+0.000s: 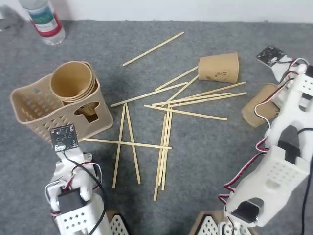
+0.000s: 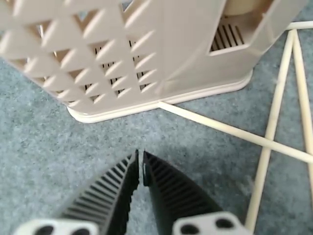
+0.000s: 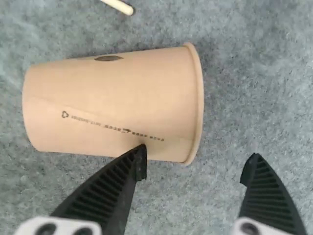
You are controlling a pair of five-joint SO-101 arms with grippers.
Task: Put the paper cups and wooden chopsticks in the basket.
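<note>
High view, surface: we see a grey felt-like mat (image 1: 210,161) over the table, with a pale wall along the far edge.
High view, things: a plastic bottle (image 1: 45,19) stands at the far corner. The basket (image 1: 29,110) sits just beyond the left arm (image 1: 73,205) and has stacked paper cups (image 1: 71,81) in it. Wooden chopsticks (image 1: 166,142) lie scattered and crossed mid-mat. A loose cup (image 1: 219,67) lies on its side beyond them. The right arm (image 1: 279,166) partly hides a second fallen cup (image 1: 255,111).
Left wrist view, surface: grey mat, the basket's lattice wall close ahead.
Left wrist view, obstacles: one chopstick (image 2: 220,129) runs from the basket's foot, crossed by others.
Left wrist view, gripper: our left gripper (image 2: 141,169) hangs over bare mat, jaws nearly together and holding nothing.
Right wrist view, surface: the same grey mat.
Right wrist view, gripper: our right gripper (image 3: 195,159) is spread wide beside the second fallen cup (image 3: 112,103). One fingertip overlaps its side; we cannot tell whether it touches.
</note>
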